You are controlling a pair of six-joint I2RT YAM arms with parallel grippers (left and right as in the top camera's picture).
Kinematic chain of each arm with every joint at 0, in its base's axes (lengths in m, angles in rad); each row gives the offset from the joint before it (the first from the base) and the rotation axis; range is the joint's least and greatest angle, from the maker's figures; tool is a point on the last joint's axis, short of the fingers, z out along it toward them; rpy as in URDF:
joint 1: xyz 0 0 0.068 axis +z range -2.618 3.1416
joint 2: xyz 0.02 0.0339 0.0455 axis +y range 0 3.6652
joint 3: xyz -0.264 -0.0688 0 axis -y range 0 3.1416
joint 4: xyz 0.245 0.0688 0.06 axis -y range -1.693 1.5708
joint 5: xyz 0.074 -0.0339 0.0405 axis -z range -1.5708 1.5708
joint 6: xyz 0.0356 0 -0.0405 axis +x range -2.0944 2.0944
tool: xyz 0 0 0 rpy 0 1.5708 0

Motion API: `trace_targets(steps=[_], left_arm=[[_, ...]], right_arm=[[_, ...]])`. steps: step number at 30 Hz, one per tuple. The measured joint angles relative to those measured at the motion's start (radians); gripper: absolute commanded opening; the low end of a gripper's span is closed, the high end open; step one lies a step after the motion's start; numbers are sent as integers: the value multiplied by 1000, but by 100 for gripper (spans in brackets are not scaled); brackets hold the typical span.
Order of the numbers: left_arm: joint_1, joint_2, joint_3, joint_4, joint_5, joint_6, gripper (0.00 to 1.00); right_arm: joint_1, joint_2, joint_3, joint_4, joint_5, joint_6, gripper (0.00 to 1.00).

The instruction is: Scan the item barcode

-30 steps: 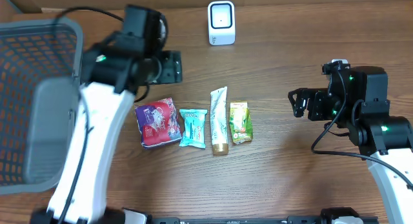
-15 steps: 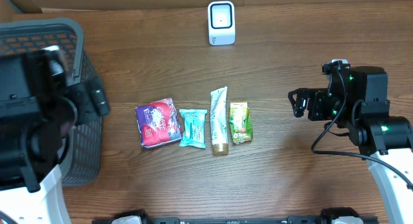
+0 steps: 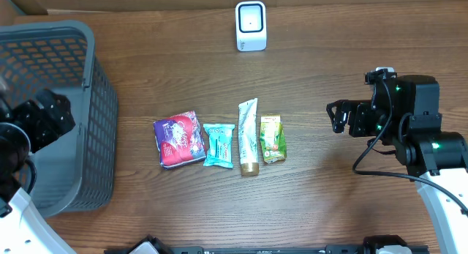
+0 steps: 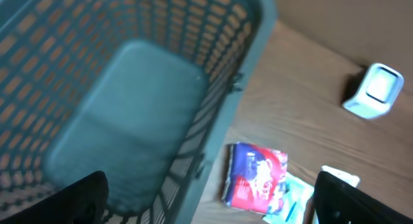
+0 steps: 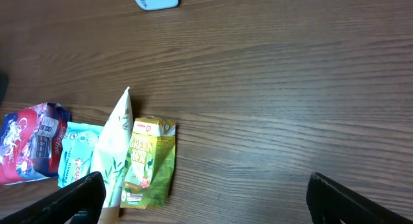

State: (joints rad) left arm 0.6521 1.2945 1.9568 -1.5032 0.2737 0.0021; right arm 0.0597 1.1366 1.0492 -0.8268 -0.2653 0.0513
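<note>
The left gripper (image 4: 210, 201) hangs over the mesh basket (image 3: 102, 129) at the counter's (image 3: 183, 71) left edge. Its wrist is tipped downward and its dark fingers are spread wide with nothing between them. The basket is grey plastic lattice with a smooth, solid floor.

The right gripper (image 3: 340, 116) sits above the right side of the wood-grain counter. Its forearm is roughly level, and it points left with its jaws fully apart and empty.

Four items lie side by side mid-counter, untouched and well apart from both grippers:
- a glossy red-and-purple pouch (image 3: 178, 139)
- a crinkled teal packet (image 3: 219, 145)
- a slim pale tube (image 3: 248, 135) with a gold cap
- a flat green-yellow sachet (image 3: 272, 137)

The scanner (image 3: 251, 25), a small rounded white block, stands near the middle of the far edge.
</note>
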Motion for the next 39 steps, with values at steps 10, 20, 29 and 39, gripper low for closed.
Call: trace_targets(steps=[10, 20, 29, 39], left_arm=[[-47, 138, 0, 20, 245, 219, 100], [-49, 282, 0, -31, 296, 226, 100], [-49, 294, 0, -31, 306, 226, 99], [-49, 294, 0, -32, 168, 226, 100]], right_arm=[[0, 0, 0, 0, 0, 1, 100], [0, 0, 0, 33, -9, 77, 100], [0, 0, 0, 32, -19, 105, 100], [0, 0, 0, 27, -19, 106, 100]])
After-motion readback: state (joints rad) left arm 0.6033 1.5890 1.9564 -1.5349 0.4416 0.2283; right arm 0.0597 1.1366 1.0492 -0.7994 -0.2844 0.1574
